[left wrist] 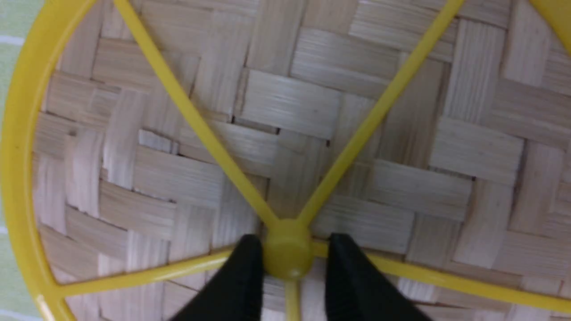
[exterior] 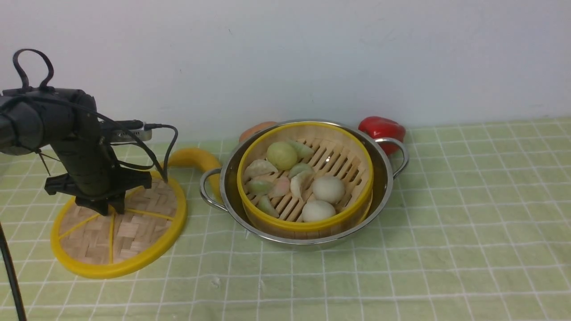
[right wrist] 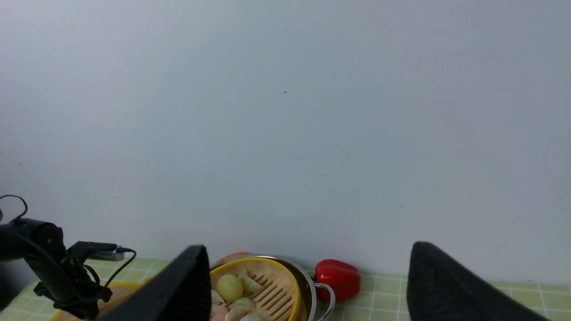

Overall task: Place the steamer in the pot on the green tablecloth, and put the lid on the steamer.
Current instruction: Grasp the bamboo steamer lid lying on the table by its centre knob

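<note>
Left claw (left wrist: 292, 240) is pointing straight down onto the lid (exterior: 120, 227), with its two black fingers (left wrist: 243, 276) either side of the little yellow hub (left wrist: 287, 252) in the middle. They're tight up against it, but you honestly can't tell whether it's a proper pinch or just a close fit.

The lid itself is lying flat on the green tablecloth (exterior: 446, 223), woven face and yellow spokes up. It's over on the robot's left, just beside the pot (exterior: 383, 178) and not touching it. It's a round disc, so no long axis to speak of.

Right claw (right wrist: 308, 246) is wide open, holding nothing, up in the air and facing the back wall.

The steamer (exterior: 305, 225) is already sitting in the pot, upright, open side up and uncovered. Its floor slats run diagonally from near-left to far-right, with white buns (exterior: 328, 188) and green and pink dumplings (exterior: 272, 187) on them. The pot stands about mid-tabletop, its loop handles (exterior: 397, 156) sticking out left and right, with the right one a bit further back.

Behind the pot there's a red bell pepper (exterior: 382, 129), something orange (exterior: 256, 129) mostly hidden, and a curved yellow thing (exterior: 192, 158) between the lid and the pot, maybe a banana.
</note>
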Available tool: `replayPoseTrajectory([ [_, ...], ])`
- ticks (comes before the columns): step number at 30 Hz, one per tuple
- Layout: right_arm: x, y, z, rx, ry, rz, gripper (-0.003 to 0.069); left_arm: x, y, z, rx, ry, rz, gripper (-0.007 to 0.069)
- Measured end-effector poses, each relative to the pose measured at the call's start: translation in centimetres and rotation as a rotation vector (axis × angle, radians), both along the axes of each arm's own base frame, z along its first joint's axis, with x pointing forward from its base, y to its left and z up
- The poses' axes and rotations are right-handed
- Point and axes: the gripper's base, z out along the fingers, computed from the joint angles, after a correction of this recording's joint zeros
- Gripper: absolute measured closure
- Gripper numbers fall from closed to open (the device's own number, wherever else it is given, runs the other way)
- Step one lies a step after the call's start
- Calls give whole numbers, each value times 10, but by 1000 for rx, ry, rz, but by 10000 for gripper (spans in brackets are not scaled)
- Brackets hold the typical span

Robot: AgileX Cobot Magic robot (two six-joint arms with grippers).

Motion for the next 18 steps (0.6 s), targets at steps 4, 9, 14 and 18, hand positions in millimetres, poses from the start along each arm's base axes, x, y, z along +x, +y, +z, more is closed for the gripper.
replayPoseTrajectory([
  [4,1,1,-1,5,6,7,95,0,0,5,5,-13,5,510],
  [9,1,1,-2,3,10,7,95,-3,3,37,43,-46,0,510],
  [14,1,1,-2,3,10,7,95,-11,4,118,92,-155,6,510],
  [18,1,1,-2,6,11,7,95,-22,-28,169,65,-246,-109,510],
])
